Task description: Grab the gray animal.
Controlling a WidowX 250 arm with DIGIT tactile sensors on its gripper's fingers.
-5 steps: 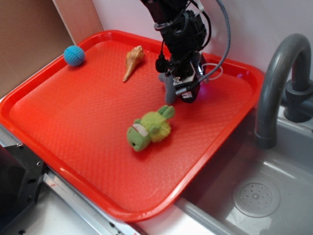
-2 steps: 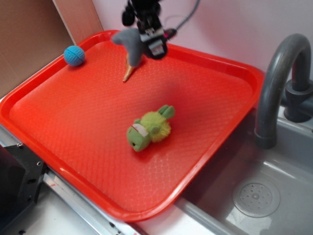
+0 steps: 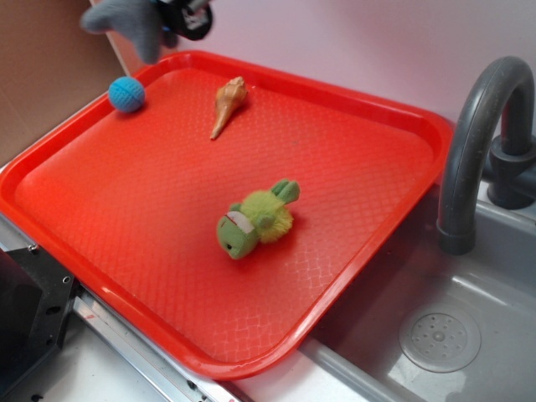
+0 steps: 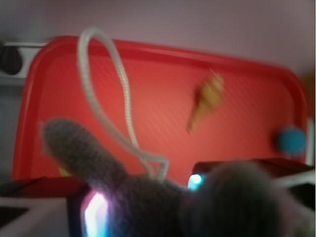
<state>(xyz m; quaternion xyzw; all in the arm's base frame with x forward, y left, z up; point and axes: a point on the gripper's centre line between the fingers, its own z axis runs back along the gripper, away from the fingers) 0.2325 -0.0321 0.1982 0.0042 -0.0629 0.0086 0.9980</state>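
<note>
One claw (image 3: 180, 12): clamped on the gray animal (image 3: 126, 21), high past the red tray's (image 3: 402, 117) far-left rim.
Tray room: open around the green frog (image 3: 255, 222).
Change: lifted off the tray, carried leftward.

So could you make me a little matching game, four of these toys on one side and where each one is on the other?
Things:
1. gray animal
2. blue ball
3. green frog
4. seashell

Places:
A. middle of the tray
B. held in the air by the gripper
C. tray's far left corner
D. far part of the tray, right of the ball

Pairs: 1-B, 2-C, 3-A, 4-D
</note>
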